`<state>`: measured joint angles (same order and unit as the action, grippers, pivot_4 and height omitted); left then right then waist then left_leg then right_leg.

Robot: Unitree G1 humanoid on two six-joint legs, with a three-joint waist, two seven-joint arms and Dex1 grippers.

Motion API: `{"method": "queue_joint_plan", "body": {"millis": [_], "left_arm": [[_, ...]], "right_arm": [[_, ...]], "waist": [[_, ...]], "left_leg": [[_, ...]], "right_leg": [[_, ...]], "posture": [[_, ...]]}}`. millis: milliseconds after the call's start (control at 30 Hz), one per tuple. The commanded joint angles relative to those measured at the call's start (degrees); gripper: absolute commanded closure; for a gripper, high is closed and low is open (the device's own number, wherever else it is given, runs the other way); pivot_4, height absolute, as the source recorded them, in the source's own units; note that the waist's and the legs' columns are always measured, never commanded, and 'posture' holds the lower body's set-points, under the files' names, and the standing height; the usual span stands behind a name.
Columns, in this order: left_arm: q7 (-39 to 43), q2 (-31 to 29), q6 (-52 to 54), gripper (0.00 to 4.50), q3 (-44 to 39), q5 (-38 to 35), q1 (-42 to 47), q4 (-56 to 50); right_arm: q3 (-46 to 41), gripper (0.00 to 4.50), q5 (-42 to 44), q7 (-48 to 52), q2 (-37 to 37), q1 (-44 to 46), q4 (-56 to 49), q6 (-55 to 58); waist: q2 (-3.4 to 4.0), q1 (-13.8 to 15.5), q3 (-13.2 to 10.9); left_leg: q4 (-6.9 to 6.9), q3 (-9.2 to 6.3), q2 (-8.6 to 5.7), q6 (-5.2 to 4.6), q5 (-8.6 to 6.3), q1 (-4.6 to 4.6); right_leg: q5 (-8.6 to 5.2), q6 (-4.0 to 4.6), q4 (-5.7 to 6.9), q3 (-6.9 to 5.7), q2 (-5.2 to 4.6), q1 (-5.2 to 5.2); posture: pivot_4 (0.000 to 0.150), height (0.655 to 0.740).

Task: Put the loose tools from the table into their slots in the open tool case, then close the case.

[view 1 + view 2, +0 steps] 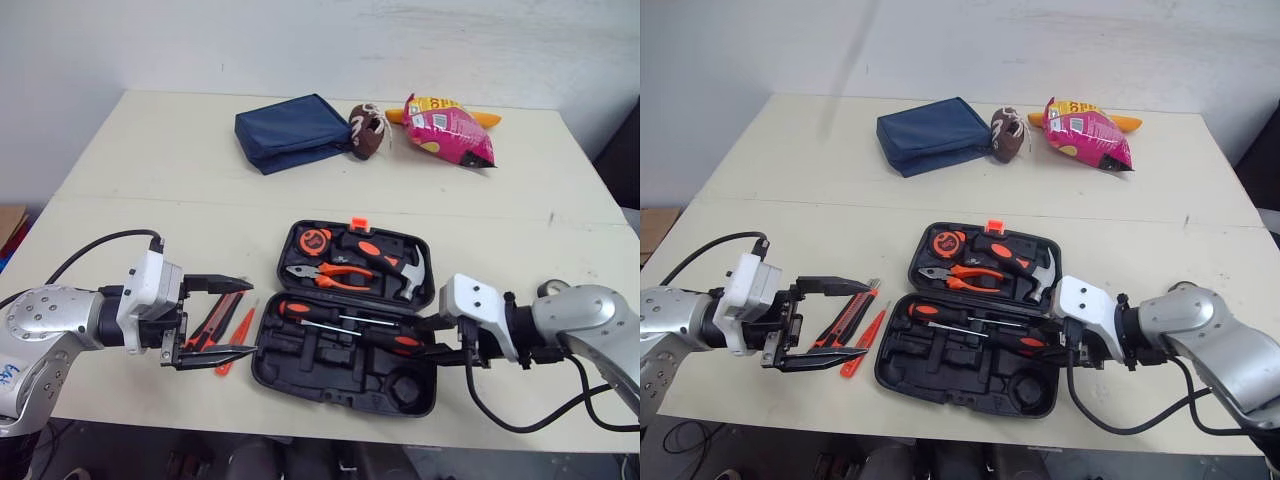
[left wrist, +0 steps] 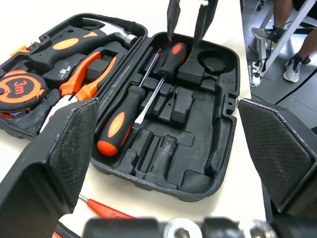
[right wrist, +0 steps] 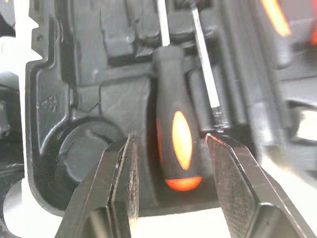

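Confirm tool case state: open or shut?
Open. The tool case lies spread flat, both halves facing up: hammer and pliers in the far half, screwdrivers in the near one.

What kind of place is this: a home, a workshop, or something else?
Probably a lab or test room: a plain table by a bare white wall, an open tool case set out on it, and a person's legs beside a metal frame nearby.

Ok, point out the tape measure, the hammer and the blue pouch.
tape measure (image 1: 315,241), left eye view, on its orange face.
hammer (image 1: 411,275), left eye view, on its metal head.
blue pouch (image 1: 290,131), left eye view, middle of its top.
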<state>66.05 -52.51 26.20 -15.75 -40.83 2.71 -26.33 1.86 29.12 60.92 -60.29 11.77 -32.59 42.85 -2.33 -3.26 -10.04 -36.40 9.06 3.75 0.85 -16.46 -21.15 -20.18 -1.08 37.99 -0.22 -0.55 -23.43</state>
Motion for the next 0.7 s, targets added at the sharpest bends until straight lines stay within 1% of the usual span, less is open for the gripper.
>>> {"method": "queue_joint_plan", "body": {"millis": [33, 100, 133, 200, 300, 433, 633, 700], "left_arm": [[0.0, 0.1, -1.0, 0.00, -1.2, -0.5, 0.4, -1.0], [-0.1, 0.3, -1.2, 0.00, -0.7, -0.3, 0.9, -0.7], [-0.1, 0.4, -1.3, 0.00, -0.4, -0.1, 1.2, -0.5], [-0.2, 0.5, -1.4, 0.00, 0.1, 0.0, 1.8, -0.4], [-0.2, 0.6, -1.4, 0.00, 0.3, 0.1, 2.0, -0.3], [-0.2, 0.7, -1.4, 0.00, 0.5, 0.2, 2.0, -0.5], [-0.5, 0.2, -0.9, 0.00, -0.2, 0.0, 1.1, -1.0], [-0.2, 0.0, -0.9, 0.00, -0.2, 0.2, 0.6, -1.0]], "right_arm": [[-2.6, 2.23, 2.0, 1.1, 6.5, 0.3, 0.9, -9.6], [-1.3, 2.23, 3.0, 2.3, 10.9, 0.6, 1.5, -13.4], [0.1, 2.44, 2.4, 2.3, 12.8, 0.6, 2.0, -14.9], [3.5, 3.05, -0.6, 1.7, 15.9, 1.2, 4.0, -18.1], [5.9, 4.45, -3.7, 1.3, 18.4, 1.7, 6.9, -21.3], [10.4, 4.45, -10.1, 1.9, 19.6, 1.4, 11.9, -27.6], [11.0, 4.45, -11.4, 0.9, 21.2, 1.5, 14.6, -28.2], [12.2, 4.45, -13.8, 0.0, 21.5, 2.2, 16.7, -28.9]], "waist": [[-0.01, -0.1, 0.0], [0.01, 0.0, 0.0], [0.04, 0.0, 0.0], [0.03, 0.0, 0.0], [0.04, 0.0, 0.0], [0.04, 0.0, 0.0], [0.05, 0.0, 0.0], [0.05, -0.1, 0.0]], "left_leg": [[-0.01, 0.00, 0.00, 0.00, 0.00, 0.01], [-0.01, 0.00, 0.01, 0.01, 0.01, 0.01], [-0.01, 0.00, 0.01, 0.02, 0.01, 0.00], [-0.03, 0.00, 0.01, 0.02, 0.02, 0.00], [-0.10, 0.02, -0.01, 0.01, 0.01, -0.01], [-0.16, 0.02, -0.01, 0.00, 0.01, 0.00], [-0.28, 0.02, 0.00, 0.01, 0.01, 0.02], [-0.36, 0.02, 0.01, 0.01, 0.01, 0.02]], "right_leg": [[0.00, 0.00, 0.01, 0.01, 0.01, 0.00], [0.00, 0.00, 0.03, 0.00, 0.03, -0.01], [0.00, -0.01, 0.05, 0.00, 0.03, -0.01], [0.00, -0.01, 0.06, 0.00, 0.02, 0.00], [0.03, -0.04, 0.09, 0.01, 0.00, 0.00], [0.03, -0.03, 0.15, 0.01, -0.01, 0.00], [0.02, -0.01, 0.35, 0.02, 0.00, -0.03], [0.02, -0.01, 0.41, 0.02, -0.01, -0.02]], "posture": [[0.150, 0.7400], [0.150, 0.7400], [0.150, 0.7400], [0.150, 0.7400], [0.150, 0.7400], [0.150, 0.7400], [0.150, 0.7400], [0.150, 0.7400]]}}
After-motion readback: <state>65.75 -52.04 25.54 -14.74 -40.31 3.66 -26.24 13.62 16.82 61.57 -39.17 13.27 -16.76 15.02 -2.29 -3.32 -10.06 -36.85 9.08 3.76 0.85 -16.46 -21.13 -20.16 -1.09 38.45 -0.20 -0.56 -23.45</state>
